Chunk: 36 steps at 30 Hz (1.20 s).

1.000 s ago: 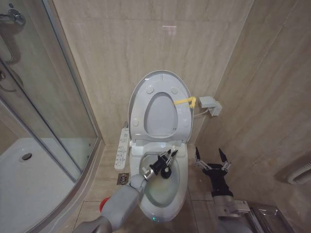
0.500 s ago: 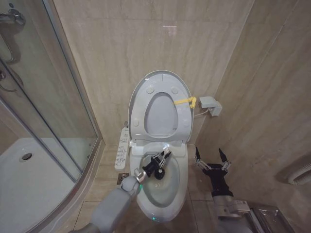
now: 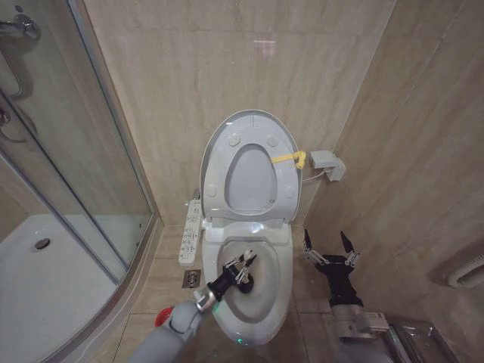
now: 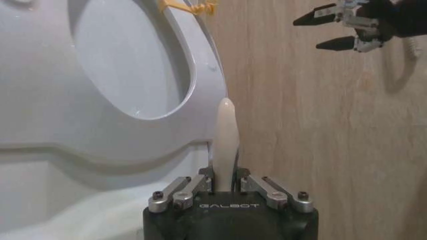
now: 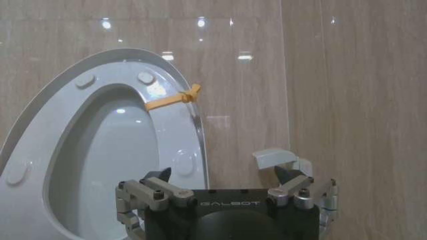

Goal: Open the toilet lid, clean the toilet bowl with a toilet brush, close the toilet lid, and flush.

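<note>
Left gripper (image 3: pixel 242 266) reaches over the toilet bowl (image 3: pixel 266 302), jaws clamped on the toilet brush (image 4: pixel 225 131). In the left wrist view the white handle stands up between the jaws; in the head view the dark head hangs inside the bowl. Toilet lid (image 3: pixel 249 125) upright against the back wall, seat ring (image 3: pixel 215 170) raised with it, yellow strap (image 3: pixel 289 158) at its right edge. Right gripper (image 3: pixel 330 249) hovers over the floor just right of the bowl, jaws wide, holding nothing. Long white button panel (image 3: pixel 190 231) beside the bowl on its left. Red holder (image 3: pixel 161 318) on the floor by the left arm. Beige tiled walls; glass shower door (image 3: pixel 83 151) and white shower tray (image 3: pixel 53 280) to the left.
</note>
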Available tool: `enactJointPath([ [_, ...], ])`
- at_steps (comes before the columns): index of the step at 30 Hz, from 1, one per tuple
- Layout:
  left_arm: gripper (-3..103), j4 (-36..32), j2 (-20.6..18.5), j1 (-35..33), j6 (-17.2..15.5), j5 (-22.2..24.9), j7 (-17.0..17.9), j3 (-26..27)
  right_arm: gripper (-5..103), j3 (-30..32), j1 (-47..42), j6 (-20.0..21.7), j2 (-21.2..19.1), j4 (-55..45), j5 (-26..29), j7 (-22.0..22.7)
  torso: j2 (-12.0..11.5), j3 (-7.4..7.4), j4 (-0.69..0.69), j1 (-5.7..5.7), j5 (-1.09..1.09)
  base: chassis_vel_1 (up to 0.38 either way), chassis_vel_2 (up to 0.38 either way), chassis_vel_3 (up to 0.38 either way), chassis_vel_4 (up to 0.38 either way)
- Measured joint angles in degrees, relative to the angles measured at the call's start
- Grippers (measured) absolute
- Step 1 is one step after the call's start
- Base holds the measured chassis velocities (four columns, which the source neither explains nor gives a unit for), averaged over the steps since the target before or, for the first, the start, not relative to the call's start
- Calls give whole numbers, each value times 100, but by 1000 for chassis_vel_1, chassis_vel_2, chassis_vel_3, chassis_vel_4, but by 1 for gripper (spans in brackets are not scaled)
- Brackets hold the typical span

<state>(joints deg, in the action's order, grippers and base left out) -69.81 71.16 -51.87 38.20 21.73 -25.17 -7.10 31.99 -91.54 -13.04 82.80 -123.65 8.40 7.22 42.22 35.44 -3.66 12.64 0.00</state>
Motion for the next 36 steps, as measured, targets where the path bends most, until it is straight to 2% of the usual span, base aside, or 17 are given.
enactJointPath([
  [6,19,-204,-273,-232,-21,5,-35,70,100,0,0,0,0,0,0,0,0,0,0,0,-1,0,0,0,0],
  [13,19,-315,-493,-500,45,11,-295,225,100,0,0,0,0,0,0,0,0,0,1,0,0,0,0,0,0],
  [16,19,-257,-414,-416,74,24,-274,278,100,0,0,0,0,0,0,0,0,0,2,0,0,0,0,0,0],
  [21,19,-62,-69,-33,104,44,-189,303,100,0,0,0,0,0,0,0,0,0,-1,0,0,0,0,0,0],
  [36,19,850,535,929,125,172,-139,-182,100,0,0,0,0,0,0,0,-1,1,1,1,1,0,0,0,0],
])
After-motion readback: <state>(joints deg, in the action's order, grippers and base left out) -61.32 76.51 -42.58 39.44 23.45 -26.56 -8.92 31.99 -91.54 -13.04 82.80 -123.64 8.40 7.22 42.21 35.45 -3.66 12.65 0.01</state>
